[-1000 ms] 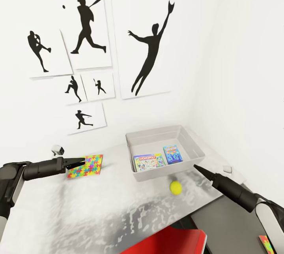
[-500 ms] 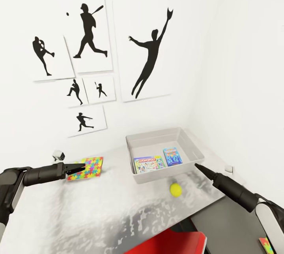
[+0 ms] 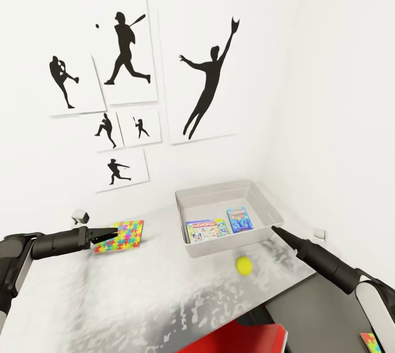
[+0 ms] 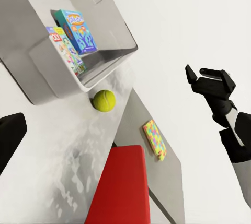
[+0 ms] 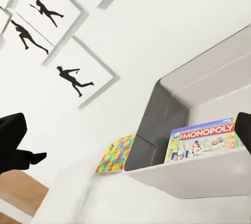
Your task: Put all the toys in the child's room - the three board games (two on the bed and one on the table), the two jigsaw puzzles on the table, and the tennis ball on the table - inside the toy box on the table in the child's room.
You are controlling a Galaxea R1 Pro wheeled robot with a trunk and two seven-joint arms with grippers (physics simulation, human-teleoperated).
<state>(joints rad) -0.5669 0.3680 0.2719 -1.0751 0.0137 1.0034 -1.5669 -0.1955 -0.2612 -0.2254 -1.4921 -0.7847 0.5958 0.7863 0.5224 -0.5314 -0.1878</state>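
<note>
- Over the last second the posters slid right and down in the head view while the toys kept their spacing: the camera moved, so no toy is nearer the shallow light-grey toy box (image 3: pixel 263 202).
- The left gripper (image 3: pixel 105 234) hangs just short of the multicoloured jigsaw puzzle sheet (image 3: pixel 120 235); its jaws are open.
- The right gripper (image 3: pixel 275 229) is open, empty, beside the box's near corner, the yellow tennis ball (image 3: pixel 244 265) below it.
- The left wrist view and the head view both show a second jigsaw puzzle (image 4: pixel 155 139) on the lower dark cabinet (image 4: pixel 167 182).
- Two board games (image 3: pixel 207 228) lie inside already.
</note>
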